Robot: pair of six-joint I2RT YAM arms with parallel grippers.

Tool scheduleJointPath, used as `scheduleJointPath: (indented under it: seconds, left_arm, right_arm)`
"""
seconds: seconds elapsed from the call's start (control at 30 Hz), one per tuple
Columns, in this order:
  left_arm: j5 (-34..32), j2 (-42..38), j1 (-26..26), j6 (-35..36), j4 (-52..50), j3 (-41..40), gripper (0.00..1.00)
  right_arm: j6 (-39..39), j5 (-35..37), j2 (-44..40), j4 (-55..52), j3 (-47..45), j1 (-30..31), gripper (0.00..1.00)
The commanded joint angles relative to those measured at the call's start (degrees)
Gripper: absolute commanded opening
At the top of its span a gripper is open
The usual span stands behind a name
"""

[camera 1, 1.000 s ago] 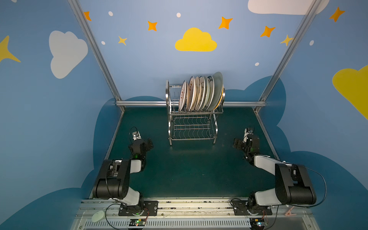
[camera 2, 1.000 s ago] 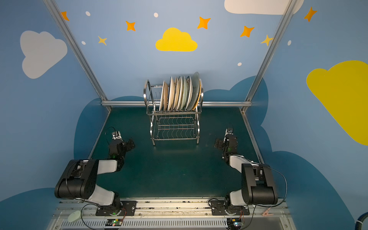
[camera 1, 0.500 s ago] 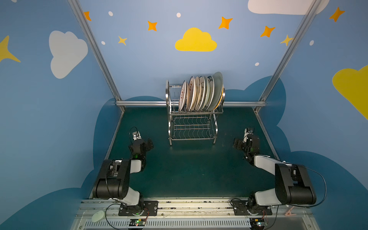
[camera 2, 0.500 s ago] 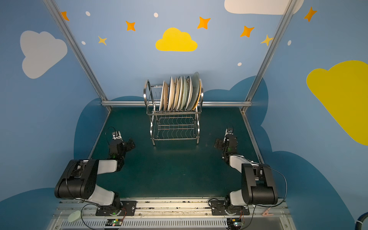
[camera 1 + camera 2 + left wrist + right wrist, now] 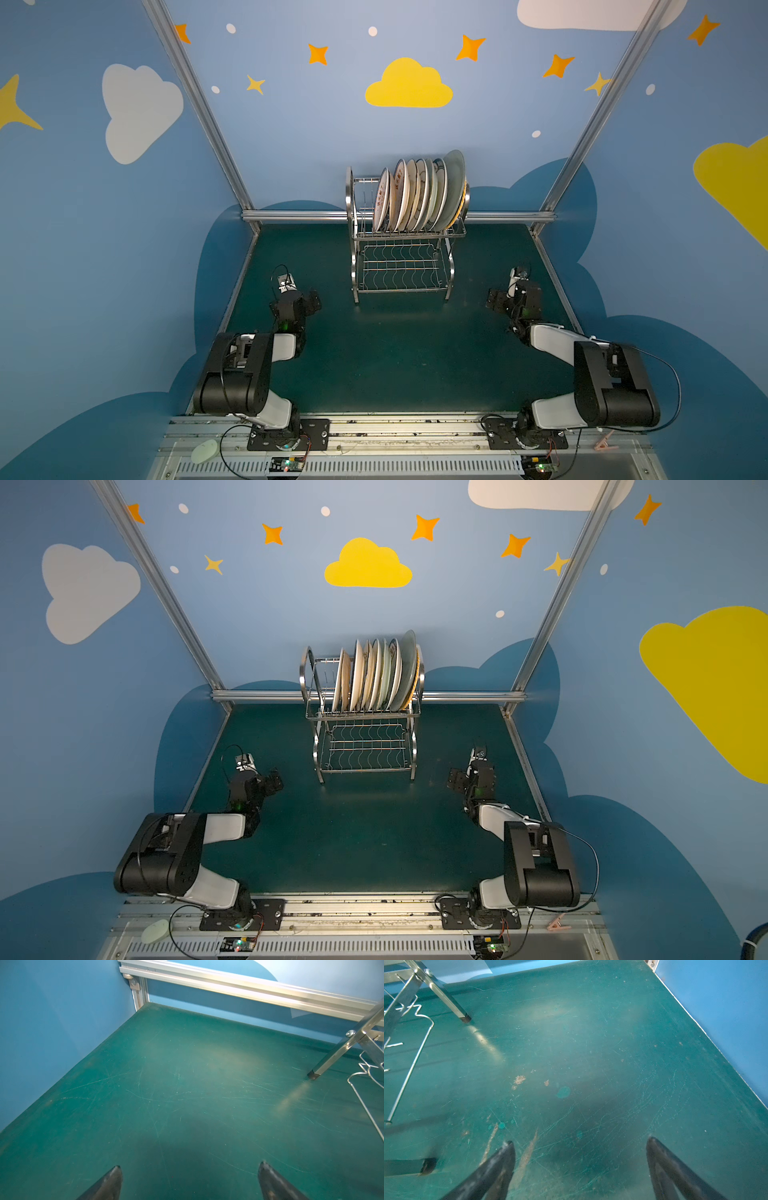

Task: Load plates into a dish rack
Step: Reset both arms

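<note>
My plates [image 5: 419, 195] stand on edge in the top slots of the rack [image 5: 354, 257], leaning together so the wires hold them. I see none on the table [image 5: 395, 357] (job done, I'd judge), so my left gripper [image 5: 190, 1165] and right gripper [image 5: 581, 1140] hang low on either side of the rack, fingers spread and empty.

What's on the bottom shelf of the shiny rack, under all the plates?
Nothing shows on the wavy-wire lower shelf of the shiny steel wire dish rack; only green tabletop shows through. The round plates stand above. The top tier covers the shelf's back edge.
</note>
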Motion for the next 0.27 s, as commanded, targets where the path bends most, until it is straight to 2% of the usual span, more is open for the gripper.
scheduleJointPath:
  seconds: [0.0, 0.23]
  left_arm:
    - [-0.5, -0.3, -0.1, 0.8, -0.6, 0.9, 1.00]
    - [-0.6, -0.2, -0.2, 0.9, -0.7, 1.0, 1.00]
  right_arm:
    - [-0.4, 0.4, 0.3, -0.4, 0.8, -0.1, 0.96]
    - [-0.4, 0.4, 0.3, -0.4, 0.8, -0.1, 0.96]
